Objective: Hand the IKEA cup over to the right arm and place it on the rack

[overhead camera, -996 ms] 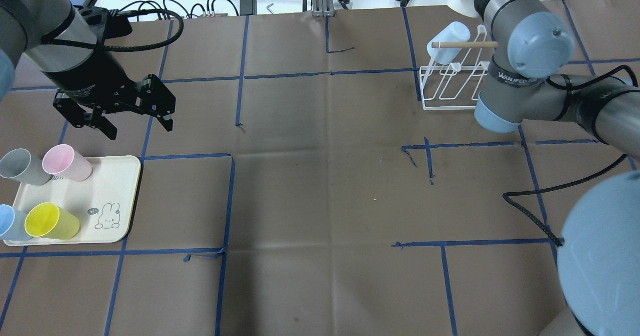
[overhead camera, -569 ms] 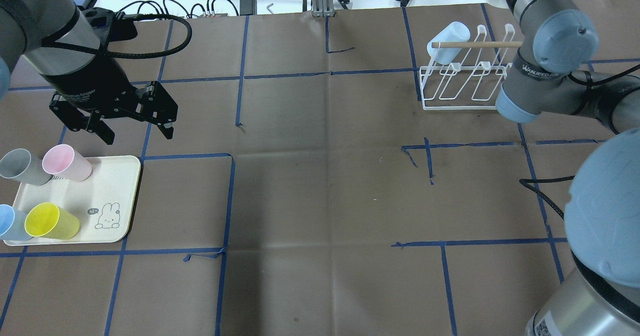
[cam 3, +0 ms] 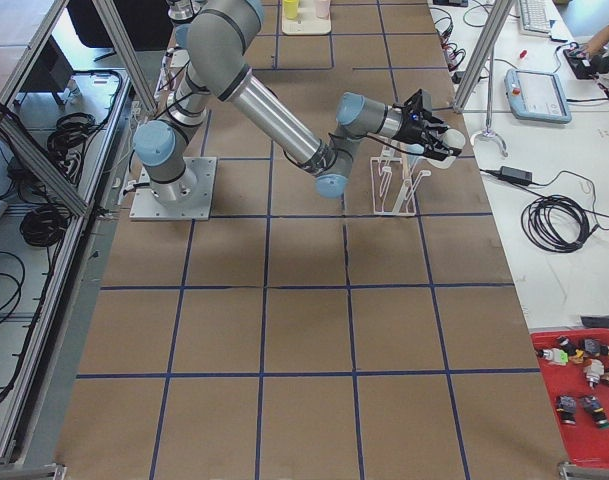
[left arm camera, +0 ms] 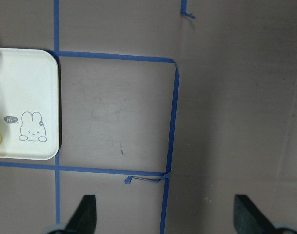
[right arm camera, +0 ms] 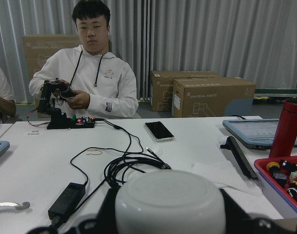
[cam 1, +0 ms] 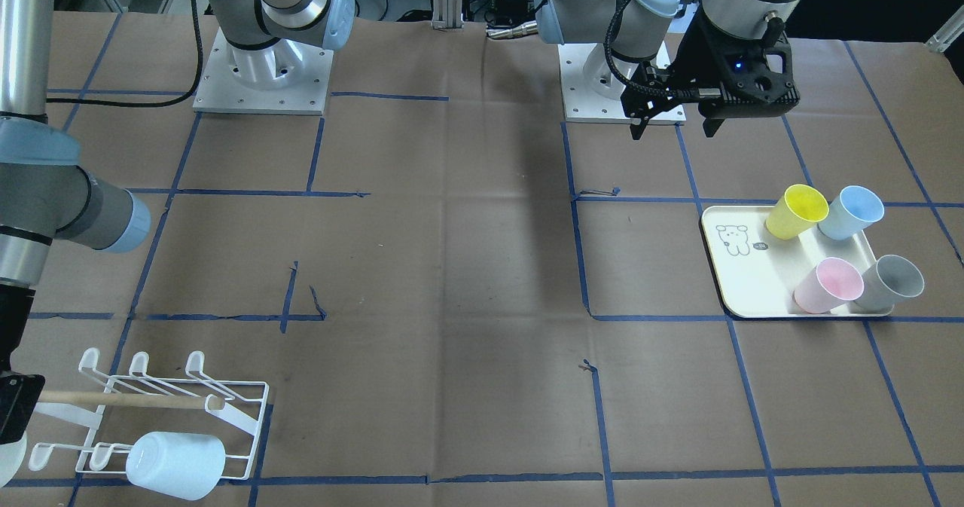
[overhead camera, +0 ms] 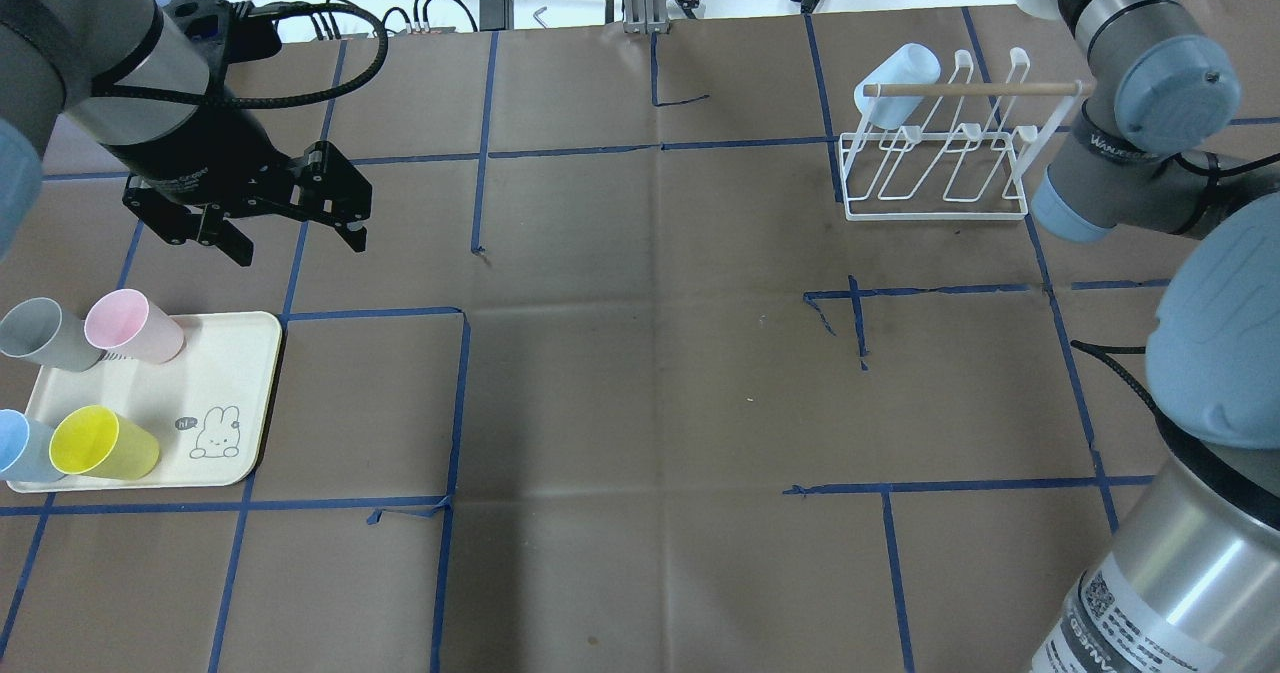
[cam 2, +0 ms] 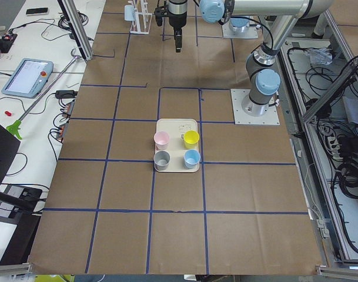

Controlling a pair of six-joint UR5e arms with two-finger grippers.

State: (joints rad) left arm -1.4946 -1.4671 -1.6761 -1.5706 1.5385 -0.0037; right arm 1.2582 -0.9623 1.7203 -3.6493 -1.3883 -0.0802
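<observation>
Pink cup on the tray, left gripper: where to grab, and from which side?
Probably from above, on the rim of the pink cup: it stands upright, mouth open, so the left gripper can put one of its fingers inside. Take the side away from the grey cup, which stands close beside it.

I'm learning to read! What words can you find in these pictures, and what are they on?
"hi~": speech bubble by the rabbit drawing on the cream tray.
"UNIVERSAL ROBOTS": two brown cardboard boxes in the right wrist view.
"WANJEED": black strap around the silver-grey right arm.
Sticker on that arm's forearm: too small to read.
</observation>
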